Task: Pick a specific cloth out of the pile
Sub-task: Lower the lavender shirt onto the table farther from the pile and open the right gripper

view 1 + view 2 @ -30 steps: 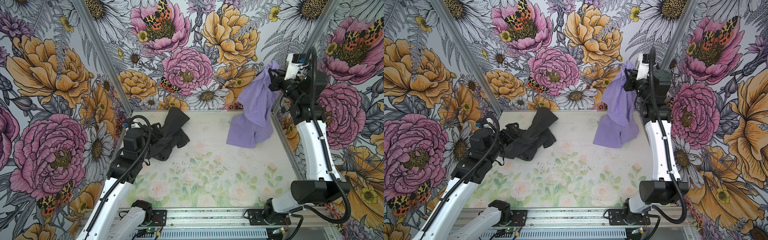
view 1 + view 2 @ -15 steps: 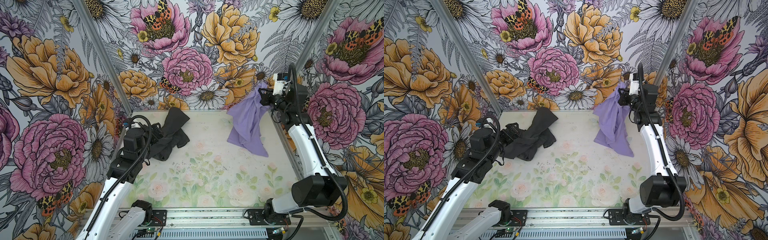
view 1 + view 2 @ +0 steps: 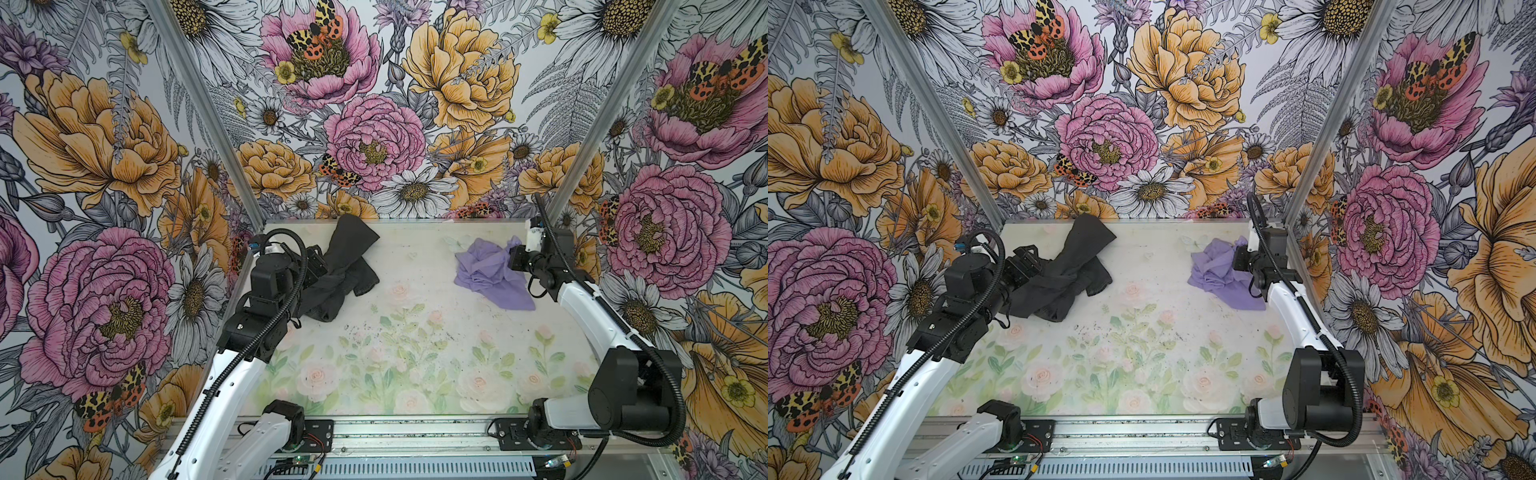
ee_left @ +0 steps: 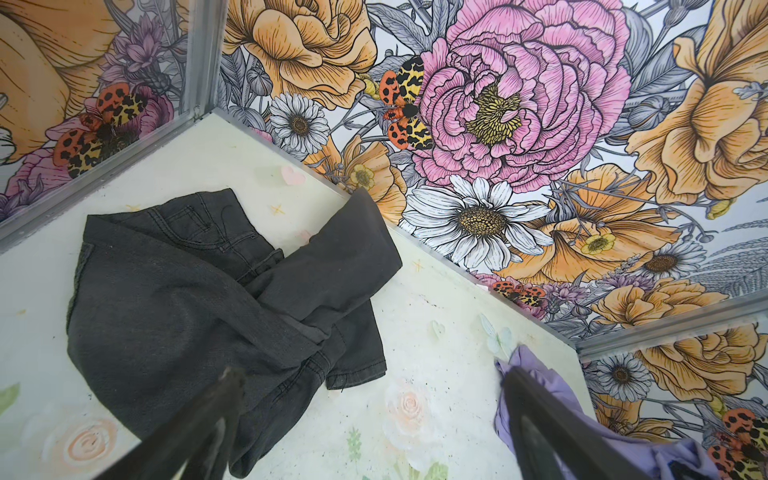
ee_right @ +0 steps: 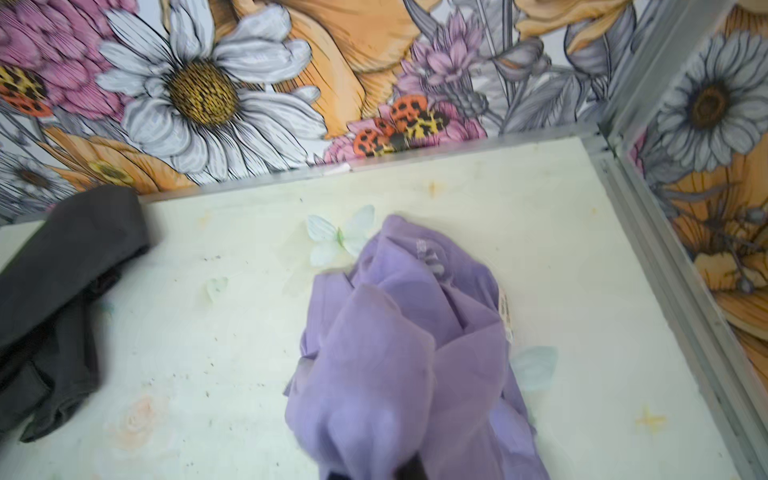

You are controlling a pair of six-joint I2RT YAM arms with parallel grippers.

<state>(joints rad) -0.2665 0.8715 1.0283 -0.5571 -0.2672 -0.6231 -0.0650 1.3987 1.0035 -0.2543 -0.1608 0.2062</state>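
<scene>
I have two claws. My right claw [image 3: 514, 261] is pressed together, pinching the one lavender cloth [image 3: 486, 274], which lies crumpled at the far right corner of the table [image 3: 415, 345]. My left claw [image 3: 319, 266] hangs spread wide over the one dark pile [image 3: 345, 266], well apart from the cloth.

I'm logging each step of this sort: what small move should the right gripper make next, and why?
Probably open the right gripper: it is shut on the lavender shirt, which already lies bunched on the table, well apart from the dark pile.
</scene>
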